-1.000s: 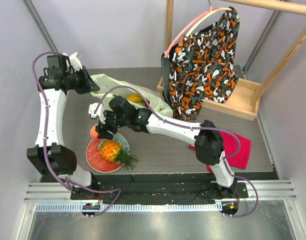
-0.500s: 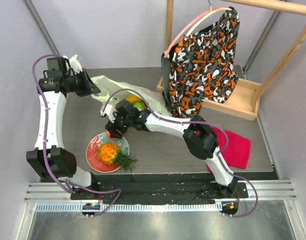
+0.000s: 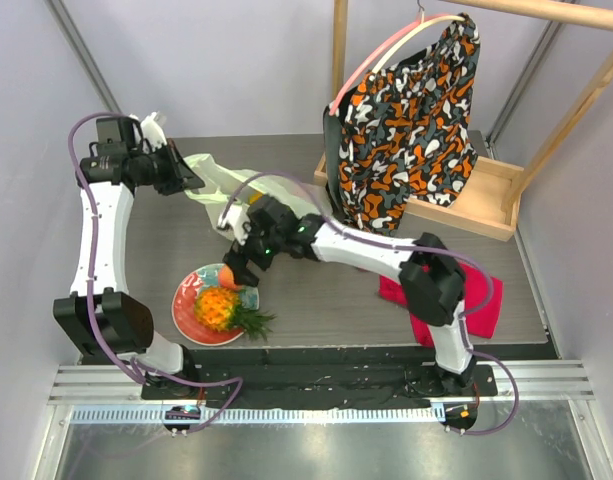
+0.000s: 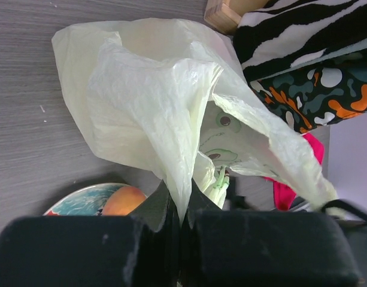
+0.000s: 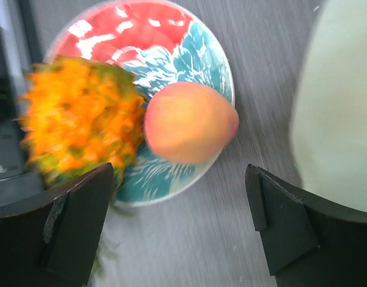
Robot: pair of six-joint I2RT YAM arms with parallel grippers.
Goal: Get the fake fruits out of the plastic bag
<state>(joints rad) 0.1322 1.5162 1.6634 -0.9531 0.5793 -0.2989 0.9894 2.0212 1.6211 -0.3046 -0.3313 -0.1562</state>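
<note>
The plastic bag (image 3: pixel 218 180) lies crumpled at the back left. My left gripper (image 3: pixel 184 178) is shut on a fold of it and holds it up; in the left wrist view the bag (image 4: pixel 153 101) hangs from the pinched fingers (image 4: pixel 162 206). My right gripper (image 3: pixel 242 268) is open and empty just above the plate's far right rim. The peach (image 5: pixel 189 122) rests on the red-and-teal plate (image 5: pixel 171 42) beside the pineapple (image 5: pixel 75 119). In the top view the peach (image 3: pixel 229 277) and pineapple (image 3: pixel 218 305) sit on the plate (image 3: pixel 189 318). A bit of orange fruit (image 3: pixel 250 197) shows in the bag.
A wooden rack (image 3: pixel 486 190) with the patterned garment (image 3: pixel 406 120) stands at the back right. A red cloth (image 3: pixel 483 300) lies under the right arm. The bag's edge (image 5: pixel 339 119) is behind the right gripper.
The right gripper carried the peach rightward over the plate, let it go on the plate's far right part and stands open above it. The left gripper still holds the bag.
</note>
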